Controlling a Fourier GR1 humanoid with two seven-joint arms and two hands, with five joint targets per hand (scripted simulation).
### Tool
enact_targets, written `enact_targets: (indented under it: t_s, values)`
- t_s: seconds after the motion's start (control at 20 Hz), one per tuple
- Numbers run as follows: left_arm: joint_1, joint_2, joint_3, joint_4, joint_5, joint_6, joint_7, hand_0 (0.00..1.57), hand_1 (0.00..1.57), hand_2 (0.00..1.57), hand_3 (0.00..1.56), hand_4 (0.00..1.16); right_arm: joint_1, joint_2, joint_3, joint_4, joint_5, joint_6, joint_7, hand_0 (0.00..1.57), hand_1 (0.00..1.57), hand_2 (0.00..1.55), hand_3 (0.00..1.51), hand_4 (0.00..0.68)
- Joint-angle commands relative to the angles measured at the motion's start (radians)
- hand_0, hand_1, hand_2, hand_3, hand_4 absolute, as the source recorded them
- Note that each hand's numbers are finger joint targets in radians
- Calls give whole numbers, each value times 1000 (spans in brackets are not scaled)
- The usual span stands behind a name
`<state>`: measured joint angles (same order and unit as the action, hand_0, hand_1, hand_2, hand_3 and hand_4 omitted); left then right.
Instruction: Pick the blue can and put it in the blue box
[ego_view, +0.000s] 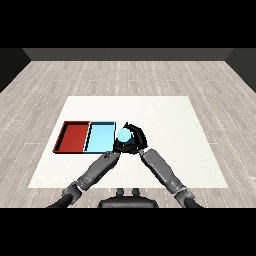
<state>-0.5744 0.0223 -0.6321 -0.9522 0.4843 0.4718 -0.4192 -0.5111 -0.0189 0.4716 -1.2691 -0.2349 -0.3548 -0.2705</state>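
The blue can (123, 134) shows as a light blue round top just past the right edge of the light blue tray (100, 137). My right hand (136, 136) is curled round the can, its black fingers arching over the far side and the right of it. I cannot tell whether the can stands on the table or is lifted. My left hand (118, 147) lies directly below the can, close against the right hand and the tray's near right corner, and is partly hidden there.
The red tray (73, 136) lies left of the light blue tray, touching it. Both trays hold nothing. The white table (175, 125) stretches wide to the right and behind the hands.
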Motion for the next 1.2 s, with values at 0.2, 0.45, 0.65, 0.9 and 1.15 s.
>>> enact_targets:
  t_s: [0.2,0.45,0.65,0.9,1.15]
  values:
    - [-8,-16,53,-33,-45,106,109,1571,1571,1571,1483,1138,-65,18,31,69,-82,-6,-19,1428,1428,1462,1378,524]
    - [-60,-21,-18,22,18,182,73,1571,1571,1553,1456,1136,-6,18,32,19,-36,12,-41,1423,1423,1457,1378,531]
    - [-95,-21,-16,-1,-19,227,136,1571,1571,1559,1473,1141,-23,18,16,1,-49,1,10,1433,1433,1465,1382,531]
    - [-24,-21,22,-4,-55,181,72,1571,1571,1559,1466,1138,-7,14,9,6,44,-31,42,0,0,0,0,0]
    - [-13,-21,21,-24,-62,190,74,1571,1571,1559,1466,1138,-51,18,-49,67,32,6,20,0,0,0,0,0]
